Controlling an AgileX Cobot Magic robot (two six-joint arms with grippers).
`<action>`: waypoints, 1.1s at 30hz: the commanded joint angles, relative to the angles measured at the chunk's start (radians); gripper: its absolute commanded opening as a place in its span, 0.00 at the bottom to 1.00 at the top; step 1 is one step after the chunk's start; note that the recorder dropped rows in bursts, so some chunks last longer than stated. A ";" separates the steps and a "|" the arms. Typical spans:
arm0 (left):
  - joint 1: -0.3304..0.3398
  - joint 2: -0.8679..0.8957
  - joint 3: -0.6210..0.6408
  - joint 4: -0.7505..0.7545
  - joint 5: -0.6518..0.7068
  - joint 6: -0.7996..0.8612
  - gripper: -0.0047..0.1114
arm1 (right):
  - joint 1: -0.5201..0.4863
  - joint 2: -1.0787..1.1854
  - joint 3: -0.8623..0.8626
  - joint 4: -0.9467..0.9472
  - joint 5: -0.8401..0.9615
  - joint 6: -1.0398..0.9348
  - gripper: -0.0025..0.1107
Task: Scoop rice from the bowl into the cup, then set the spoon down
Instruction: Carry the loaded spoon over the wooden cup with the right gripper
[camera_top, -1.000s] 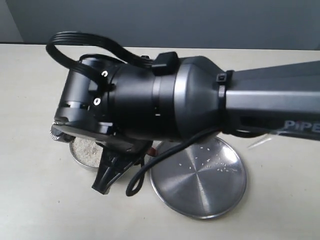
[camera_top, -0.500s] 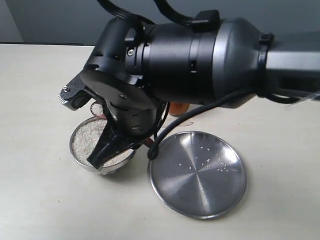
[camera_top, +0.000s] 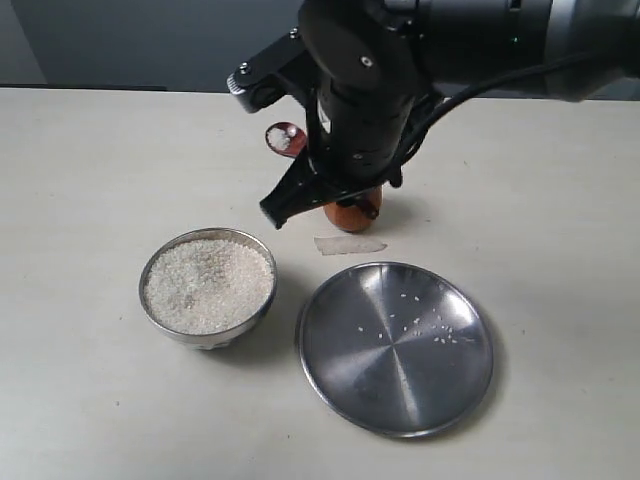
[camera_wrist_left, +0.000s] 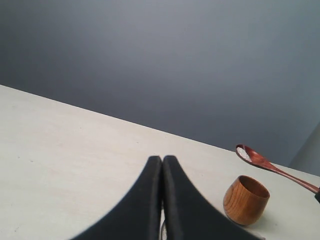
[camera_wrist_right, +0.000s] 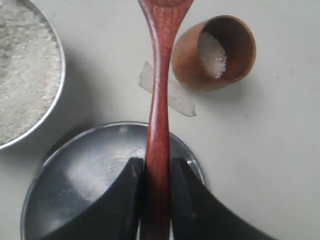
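Two claws are mine, yet the exterior view shows only my right claw (camera_top: 284, 206), hanging just over the cup (camera_top: 350, 216) and hiding most of it. Up and to the left of the cup, the oval scoop of the spoon (camera_top: 283, 138) pokes out from behind my arm, held in the air with a small white clump in it. Left of the cup and nearer the camera, the bowl (camera_top: 160, 300) stands on the counter (camera_top: 90, 160), heaped with rice (camera_top: 208, 285). In front of the cup lies a flat steel plate (camera_top: 400, 400) with a few loose grains on it. A pale see-through scrap (camera_top: 348, 244) lies flat between the cup and the plate. From the left wrist, my left claw (camera_wrist_left: 162, 162) has its two dark fingers pressed together with nothing between them, apart from the cup. The spoon's scoop hangs above the cup and to one side. From the right wrist, my right claw is clamped on the spoon's thin handle, one finger on each side, above the plate's rim. The handle runs out over the scrap and passes just beside the cup. The cup stands upright with a little rice inside, and the bowl's rim shows on the far side of the handle from the cup.
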 joint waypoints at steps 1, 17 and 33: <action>-0.002 -0.004 0.005 0.005 -0.002 -0.001 0.05 | -0.059 -0.007 -0.004 -0.022 0.002 -0.025 0.02; -0.002 -0.004 0.005 0.005 -0.002 -0.001 0.05 | -0.168 0.026 -0.004 -0.085 0.095 -0.118 0.02; -0.002 -0.004 0.005 0.005 -0.002 -0.001 0.05 | -0.166 0.117 -0.004 -0.139 0.124 -0.125 0.02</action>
